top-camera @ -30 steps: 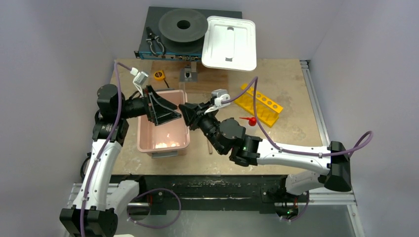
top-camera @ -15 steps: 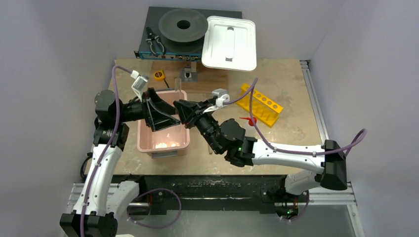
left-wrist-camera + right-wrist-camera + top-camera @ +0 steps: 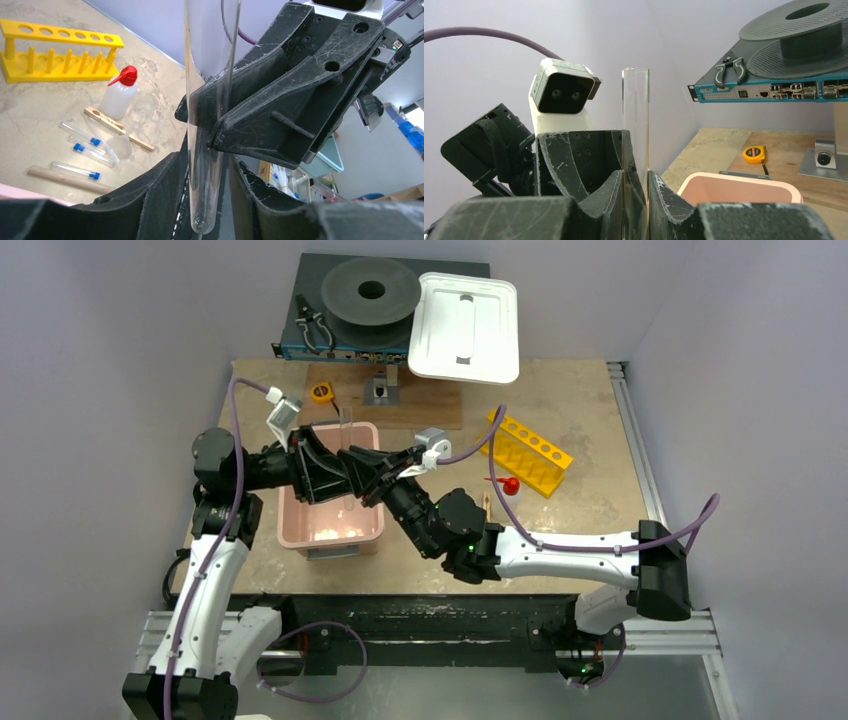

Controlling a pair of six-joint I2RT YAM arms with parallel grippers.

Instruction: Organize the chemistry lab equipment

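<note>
Left wrist view: a long clear glass tube (image 3: 210, 75) stands upright at frame centre. The right gripper (image 3: 201, 125) pinches it partway up, and its rounded end sits between the fingers of the left gripper (image 3: 207, 210). The left gripper is not yet pressing on the glass. For a sound handover, the left should clamp squarely and gently on the slick glass before the right lets go, with the tube held vertical. The tube's top runs off the upper edge. In the top external view it shows above the pink plastic bin (image 3: 330, 537).
</note>
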